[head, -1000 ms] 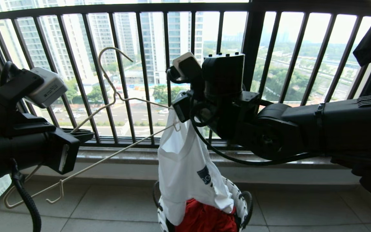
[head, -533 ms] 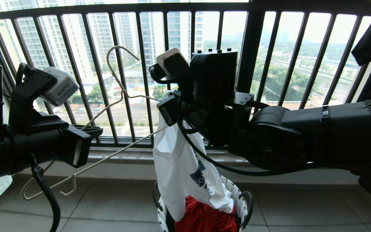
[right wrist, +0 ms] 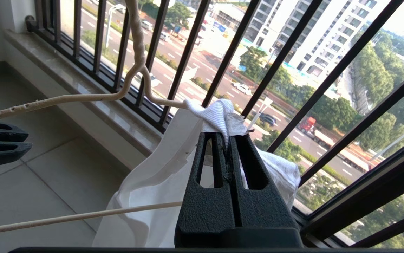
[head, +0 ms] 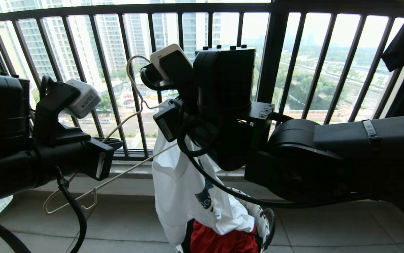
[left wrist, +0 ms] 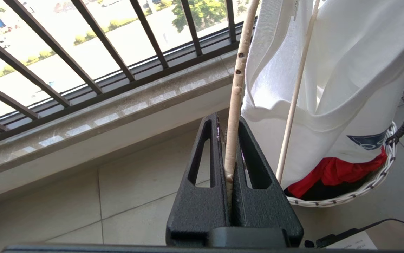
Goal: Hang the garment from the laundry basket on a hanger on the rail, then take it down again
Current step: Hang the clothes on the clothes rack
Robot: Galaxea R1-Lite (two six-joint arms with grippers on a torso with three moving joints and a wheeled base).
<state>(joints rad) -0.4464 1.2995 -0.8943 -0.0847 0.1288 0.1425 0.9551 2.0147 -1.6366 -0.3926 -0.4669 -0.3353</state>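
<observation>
My left gripper (left wrist: 230, 154) has its jaws clenched on the hanger (left wrist: 235, 98), gripping one upper wire. My right gripper (right wrist: 228, 140) has its jaws clenched on the shirt (right wrist: 160, 182) at its ribbed neckband, just beside the hanger's far end. The shirt (head: 181, 186) hangs into the basket (left wrist: 374, 182), over a red cloth (head: 223, 240), before the railing (head: 174, 8).

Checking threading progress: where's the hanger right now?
Head view, left of centre: the hanger is clamped in the left gripper, its far end inside the garment held by the right gripper.
</observation>
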